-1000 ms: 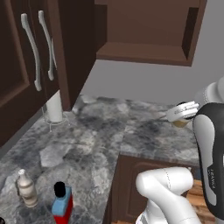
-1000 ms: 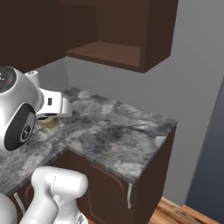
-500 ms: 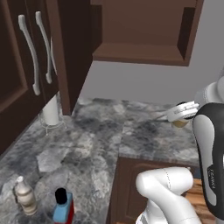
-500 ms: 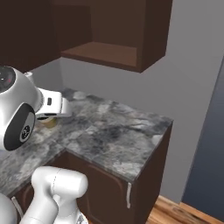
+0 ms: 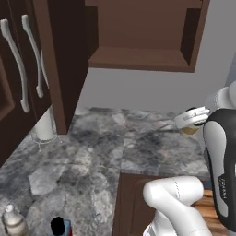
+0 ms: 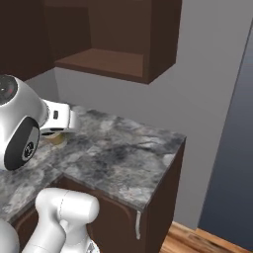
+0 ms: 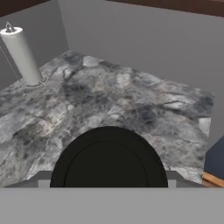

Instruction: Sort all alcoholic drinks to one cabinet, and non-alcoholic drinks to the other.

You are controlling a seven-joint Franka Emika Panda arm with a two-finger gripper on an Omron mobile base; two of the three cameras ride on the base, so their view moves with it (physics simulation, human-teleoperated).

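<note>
My gripper (image 5: 191, 120) is shut on a tan paper coffee cup (image 5: 189, 132) with a black lid and holds it just above the right end of the counter. The same gripper (image 6: 60, 121) and cup (image 6: 54, 139) sit at the left of the right base view. The cup's black lid (image 7: 108, 162) fills the lower middle of the hand view. A pale bottle with a white cap (image 5: 14, 222) and the black cap of the blue bottle (image 5: 59, 227) stand at the counter's near left. The wall cabinet with bar handles (image 5: 18, 69) is closed.
An open wall cabinet with a bare shelf (image 5: 138, 57) (image 6: 101, 62) hangs above the grey stone counter (image 5: 115, 147). A paper towel roll (image 5: 44, 125) (image 7: 21, 54) stands by the back left wall. The counter ends at the right (image 6: 173, 148), beside a wooden floor.
The base has driven on, so both base views shifted: the open cabinet looms closer and the bottles slid toward the bottom left corner. The gripper keeps the cup as before.
</note>
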